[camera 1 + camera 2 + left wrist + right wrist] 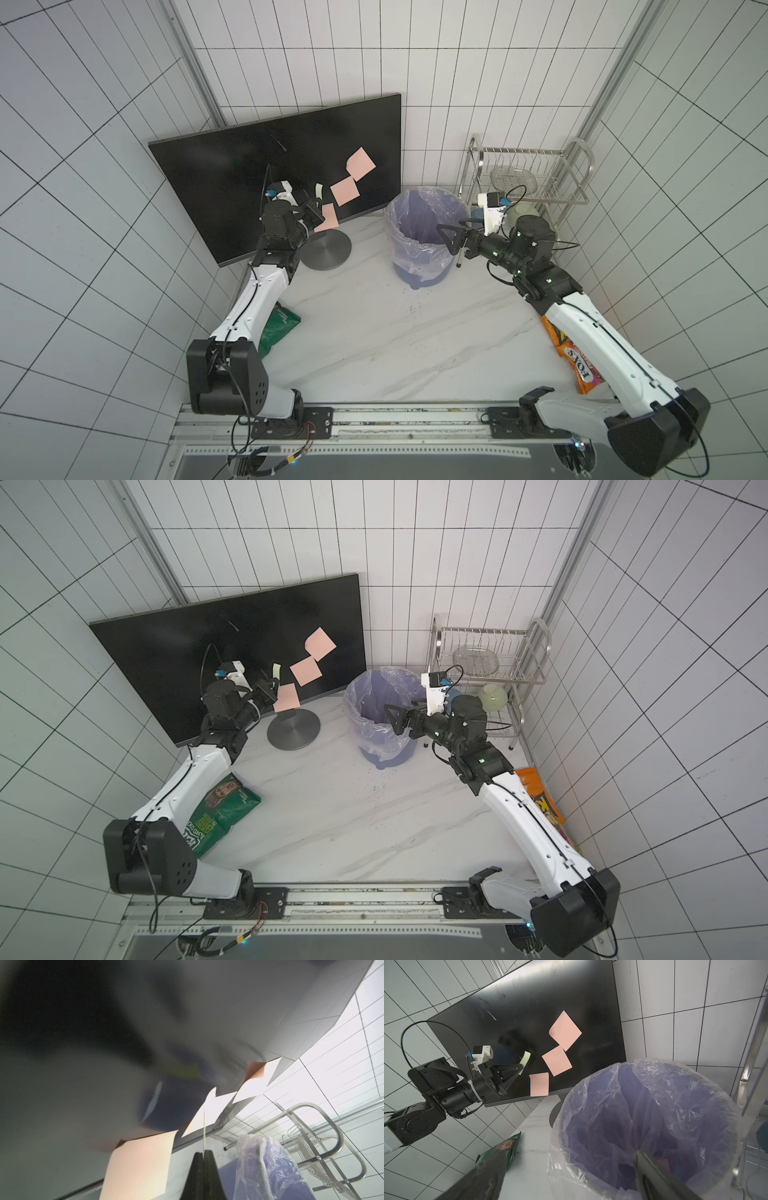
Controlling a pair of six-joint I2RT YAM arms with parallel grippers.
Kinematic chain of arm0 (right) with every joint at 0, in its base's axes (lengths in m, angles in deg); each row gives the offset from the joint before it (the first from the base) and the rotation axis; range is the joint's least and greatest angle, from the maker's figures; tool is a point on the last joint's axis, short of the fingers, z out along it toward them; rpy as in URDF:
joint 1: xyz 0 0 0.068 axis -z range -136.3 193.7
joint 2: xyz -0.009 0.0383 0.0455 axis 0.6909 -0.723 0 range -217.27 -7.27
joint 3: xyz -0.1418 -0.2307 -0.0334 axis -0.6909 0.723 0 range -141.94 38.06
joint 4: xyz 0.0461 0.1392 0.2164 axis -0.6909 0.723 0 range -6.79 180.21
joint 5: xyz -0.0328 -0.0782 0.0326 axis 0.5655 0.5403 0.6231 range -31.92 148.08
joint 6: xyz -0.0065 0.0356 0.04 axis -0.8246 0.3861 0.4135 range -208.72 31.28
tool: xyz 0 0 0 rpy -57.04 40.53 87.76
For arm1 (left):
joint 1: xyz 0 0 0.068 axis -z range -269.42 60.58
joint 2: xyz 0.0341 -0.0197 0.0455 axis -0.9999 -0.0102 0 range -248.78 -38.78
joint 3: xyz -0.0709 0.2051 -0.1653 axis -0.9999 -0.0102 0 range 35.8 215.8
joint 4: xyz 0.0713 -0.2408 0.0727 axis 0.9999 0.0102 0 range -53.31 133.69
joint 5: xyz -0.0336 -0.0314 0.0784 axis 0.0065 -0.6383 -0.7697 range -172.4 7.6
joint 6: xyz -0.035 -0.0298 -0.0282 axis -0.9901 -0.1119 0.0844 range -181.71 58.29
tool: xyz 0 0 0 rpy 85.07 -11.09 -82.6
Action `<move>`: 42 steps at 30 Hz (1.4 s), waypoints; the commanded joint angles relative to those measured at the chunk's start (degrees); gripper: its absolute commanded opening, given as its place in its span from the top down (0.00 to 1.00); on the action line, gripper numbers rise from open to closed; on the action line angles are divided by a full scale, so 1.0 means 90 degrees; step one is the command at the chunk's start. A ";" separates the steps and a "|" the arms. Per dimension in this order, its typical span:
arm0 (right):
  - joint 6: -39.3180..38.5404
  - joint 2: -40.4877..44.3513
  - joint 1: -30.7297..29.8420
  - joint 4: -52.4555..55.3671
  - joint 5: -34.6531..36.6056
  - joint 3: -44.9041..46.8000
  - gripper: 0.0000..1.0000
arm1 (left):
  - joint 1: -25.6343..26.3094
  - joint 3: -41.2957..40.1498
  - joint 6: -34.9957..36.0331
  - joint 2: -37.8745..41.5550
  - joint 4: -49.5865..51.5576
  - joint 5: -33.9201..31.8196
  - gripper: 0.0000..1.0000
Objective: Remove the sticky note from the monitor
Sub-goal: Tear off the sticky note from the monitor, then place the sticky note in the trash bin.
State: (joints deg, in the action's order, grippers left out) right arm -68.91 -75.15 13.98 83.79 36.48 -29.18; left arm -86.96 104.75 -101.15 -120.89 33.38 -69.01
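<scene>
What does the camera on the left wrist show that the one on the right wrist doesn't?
Only the left wrist view: the left gripper from behind its own fingers, shut on the pale green sticky note, which appears edge-on as a thin line.
Only the right wrist view: that note's flat face, the left arm from outside, the green snack bag, and the right gripper open at the bin.
Both: the monitor, pink sticky notes on it, and the plastic-lined bin.

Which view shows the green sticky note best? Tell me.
The right wrist view: the green sticky note shows its face, pinched in the left claw. Both top views show it small; the left wrist view sees it edge-on.
</scene>
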 commanded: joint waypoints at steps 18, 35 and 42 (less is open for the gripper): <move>-0.0384 0.0377 0.0199 0.0322 0.0538 -0.0279 0.01 | 0.2678 0.1380 0.0674 -0.0720 0.0564 -0.0137 1.00; -0.0413 0.0447 0.0232 0.0499 0.0516 -0.0313 0.01 | 0.3271 0.2520 0.0760 -0.1947 0.0902 -0.0052 0.82; -0.0448 0.0502 0.0226 0.0549 0.0597 -0.0312 0.01 | 0.3330 0.3085 0.1135 -0.2108 0.1537 -0.0109 0.49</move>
State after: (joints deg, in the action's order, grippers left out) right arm -72.19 -71.94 15.62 88.07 41.04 -29.99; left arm -57.25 130.23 -93.11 -139.46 44.63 -69.91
